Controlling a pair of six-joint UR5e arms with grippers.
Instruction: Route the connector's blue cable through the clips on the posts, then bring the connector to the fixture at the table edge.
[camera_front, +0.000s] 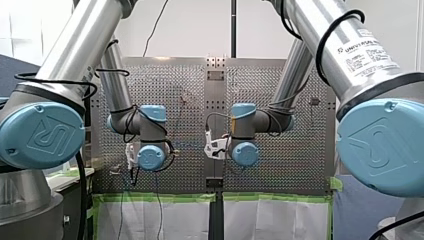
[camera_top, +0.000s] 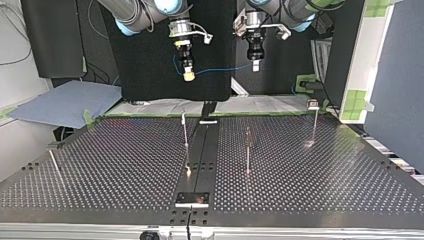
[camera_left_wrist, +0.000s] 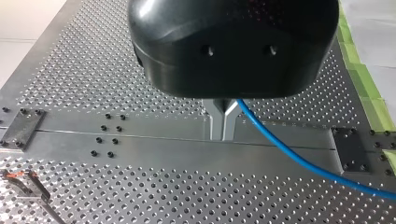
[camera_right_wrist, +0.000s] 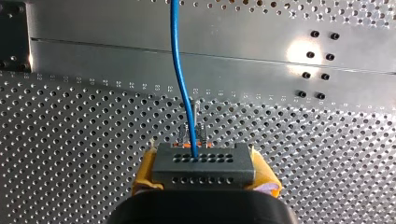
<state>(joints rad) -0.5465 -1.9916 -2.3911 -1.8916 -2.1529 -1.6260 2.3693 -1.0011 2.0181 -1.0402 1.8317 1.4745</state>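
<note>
Your right tool (camera_top: 188, 75) is clamped on the connector (camera_right_wrist: 204, 163). In the right wrist view the grey block, with its two rows of holes, sits between the yellow pads (camera_right_wrist: 145, 173). The blue cable (camera_right_wrist: 180, 70) leaves the block's face and runs straight ahead above the surface (camera_right_wrist: 70, 154). Just past the connector you can see a few small metal prongs (camera_right_wrist: 196, 126); you cannot tell whether they touch the cable.

Your left tool (camera_left_wrist: 223, 134) has its metal fingers (camera_left_wrist: 215, 122) drawn together on the cable, which comes out beside them and sweeps off to one side. A clip (camera_left_wrist: 28, 184) stands low on the surface off to the other side, well apart from the cable.

In the top view both tools hang in the air over the far edge of the surface, pointing down and near each other, the right one at the view's left and the left one at the view's right. The cable runs between their tips in a shallow sag, so you have connector and cable both held up off the surface. The posts (camera_top: 247, 150) stand nearer the camera, well apart from the cable. A dark plate (camera_top: 192, 199) lies at the near edge, at the end of the smooth strip (camera_top: 200, 150) down the middle.
</note>
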